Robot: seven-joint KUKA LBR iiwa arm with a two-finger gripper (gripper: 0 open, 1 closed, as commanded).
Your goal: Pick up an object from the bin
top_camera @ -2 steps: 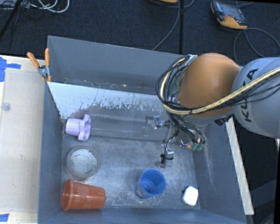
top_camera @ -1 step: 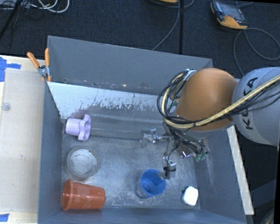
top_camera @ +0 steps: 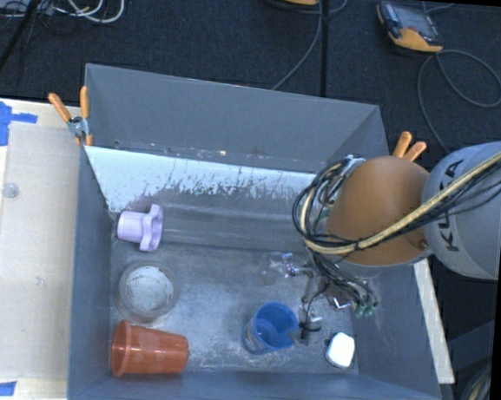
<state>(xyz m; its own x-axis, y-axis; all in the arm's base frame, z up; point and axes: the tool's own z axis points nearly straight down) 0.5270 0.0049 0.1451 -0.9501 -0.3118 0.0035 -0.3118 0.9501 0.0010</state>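
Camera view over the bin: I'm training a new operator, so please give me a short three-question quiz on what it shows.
1. True or false: the orange-red cup lies on its side near the lower-left corner of the bin.
2. Which thing is nearest the gripper? A) lilac plastic piece B) blue cup C) clear glass
3. Name the small thing just right of the blue cup.
Key: 1 true; 2 B; 3 the white block.
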